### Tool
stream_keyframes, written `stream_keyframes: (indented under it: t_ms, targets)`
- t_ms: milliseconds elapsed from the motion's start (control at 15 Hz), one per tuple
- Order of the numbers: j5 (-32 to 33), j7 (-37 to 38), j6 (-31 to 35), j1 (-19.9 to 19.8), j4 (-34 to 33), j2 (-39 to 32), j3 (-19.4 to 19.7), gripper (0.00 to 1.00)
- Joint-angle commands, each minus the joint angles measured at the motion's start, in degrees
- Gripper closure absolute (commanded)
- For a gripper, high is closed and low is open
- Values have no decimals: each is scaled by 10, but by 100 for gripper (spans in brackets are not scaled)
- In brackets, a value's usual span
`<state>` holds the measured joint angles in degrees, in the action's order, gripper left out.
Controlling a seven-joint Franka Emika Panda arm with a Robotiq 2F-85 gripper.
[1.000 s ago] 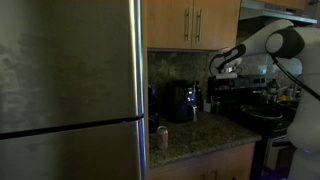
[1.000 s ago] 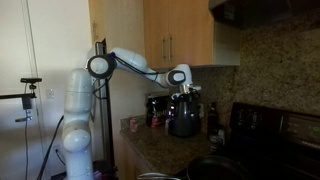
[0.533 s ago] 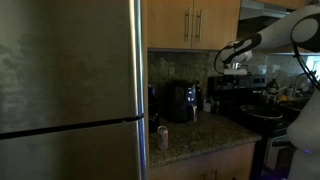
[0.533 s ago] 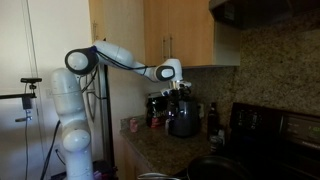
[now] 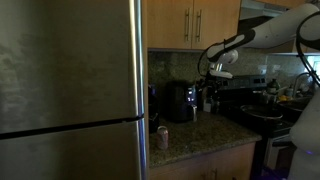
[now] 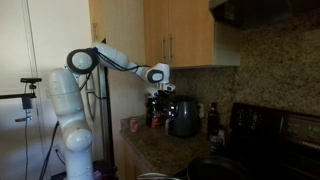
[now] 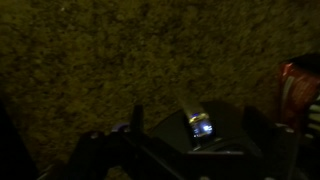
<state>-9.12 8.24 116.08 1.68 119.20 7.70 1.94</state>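
The gripper [image 6: 161, 97] hangs in the air with its fingers pointing down, just beside the black air fryer [image 6: 182, 118] and a little higher than its top. The arm reaches to it from the white robot base [image 6: 75, 130], which stands well apart from the machine. The jaws stand wide apart, and nothing is seen between them. In an exterior view the gripper [image 5: 209, 90] appears between the air fryer [image 5: 180, 101] and the black stove [image 5: 250, 112], in front of the stone back wall. The air fryer stands on the granite counter [image 5: 205, 133], close to the wall and under the wooden cabinets [image 5: 195, 22]. A small can [image 5: 162, 137] stands on the same counter, in front of the machine and near the counter edge. The steel refrigerator [image 5: 70, 90] fills the side of the picture next to the machine. A dark bottle [image 6: 212, 115] stands near the machine, on the side away from the gripper. The wrist view is very dark. It shows mostly speckled stone [image 7: 120, 50] and a small shiny spot [image 7: 200, 127] low in the middle, which is too dim to name.
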Motion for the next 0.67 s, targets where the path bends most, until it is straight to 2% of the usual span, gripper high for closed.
stream_keyframes:
  t_ms: [0, 67, 133, 333, 467, 600]
  targets:
    - [-52, -63, -22, 29, 49, 63, -32, 0]
    - [-66, -93, -34, 34, 45, 67, -31, 0]
    - [-41, -41, -22, 25, 20, 38, -36, 0]
    - [-52, -66, -28, 34, 32, 60, -40, 0]
    - [-114, -137, -44, 61, 37, 56, -41, 0]
    - [-164, -171, -32, 83, 44, 55, -55, 0]
